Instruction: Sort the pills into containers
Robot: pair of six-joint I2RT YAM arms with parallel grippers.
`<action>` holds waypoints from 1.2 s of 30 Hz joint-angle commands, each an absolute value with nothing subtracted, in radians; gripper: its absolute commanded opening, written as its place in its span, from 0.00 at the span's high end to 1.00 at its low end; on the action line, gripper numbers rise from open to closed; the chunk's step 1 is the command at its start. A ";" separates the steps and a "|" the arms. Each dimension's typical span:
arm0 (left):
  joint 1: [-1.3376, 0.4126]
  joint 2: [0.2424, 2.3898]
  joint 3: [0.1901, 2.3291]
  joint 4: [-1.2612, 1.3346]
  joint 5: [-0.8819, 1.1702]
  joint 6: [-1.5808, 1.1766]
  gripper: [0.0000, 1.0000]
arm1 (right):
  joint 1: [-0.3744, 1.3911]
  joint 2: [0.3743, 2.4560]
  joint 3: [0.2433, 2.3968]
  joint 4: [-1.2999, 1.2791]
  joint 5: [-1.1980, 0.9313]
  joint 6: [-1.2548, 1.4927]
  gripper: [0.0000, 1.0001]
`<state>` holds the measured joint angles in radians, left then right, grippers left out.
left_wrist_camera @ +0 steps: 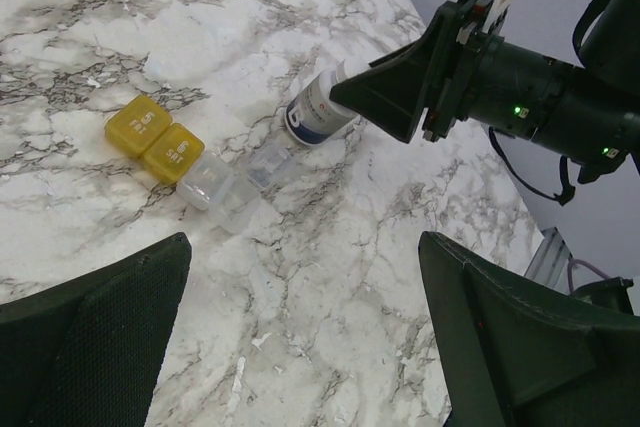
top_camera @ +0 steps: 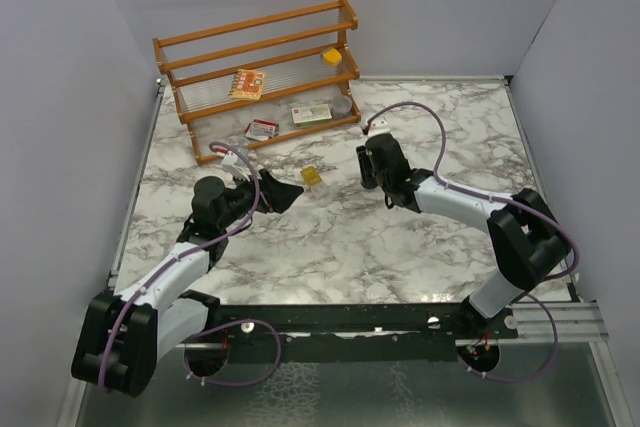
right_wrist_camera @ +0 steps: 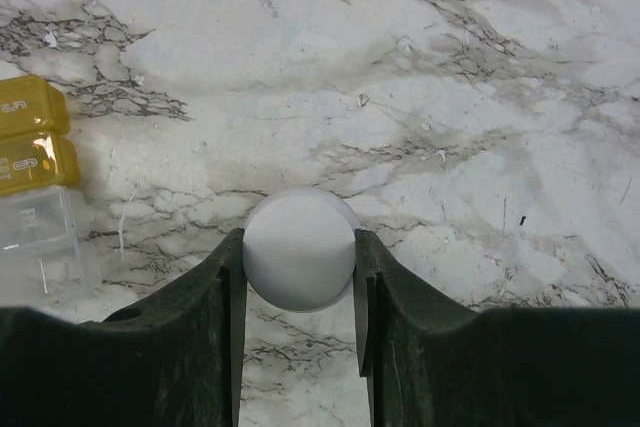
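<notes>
Bottle (left_wrist_camera: 316, 117) beside pill box (left_wrist_camera: 185, 162), on table (left_wrist_camera: 330, 277)

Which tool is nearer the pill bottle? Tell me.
Right. The right tool clamps the pill bottle; the left tool stands open, apart from it.

The right end effector (right_wrist_camera: 299, 247) clasps the white-topped bottle (right_wrist_camera: 299, 262).

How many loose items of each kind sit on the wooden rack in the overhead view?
Orange-patterned notebook: 1
Printed flat boxes: 2 (white-and-green box, red-and-white box)
Yellow cube: 1
Round grey tin: 1
Total: 5
</notes>
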<state>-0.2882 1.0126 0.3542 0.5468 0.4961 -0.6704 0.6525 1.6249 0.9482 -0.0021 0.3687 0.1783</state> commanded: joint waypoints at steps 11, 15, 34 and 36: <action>-0.283 1.004 0.362 0.661 0.513 -0.580 0.01 | 0.653 1.462 1.133 -0.191 0.196 0.099 0.99; -0.285 1.062 0.360 0.795 0.603 -0.564 0.02 | 0.653 1.405 1.179 -0.257 0.113 0.097 0.99; -0.349 1.283 0.478 1.063 1.152 -0.417 0.01 | 0.653 1.254 1.275 -0.460 -0.470 0.095 0.99; -0.360 1.285 0.489 1.064 1.171 -0.418 0.01 | 0.653 1.248 1.269 -0.453 -0.536 0.091 0.99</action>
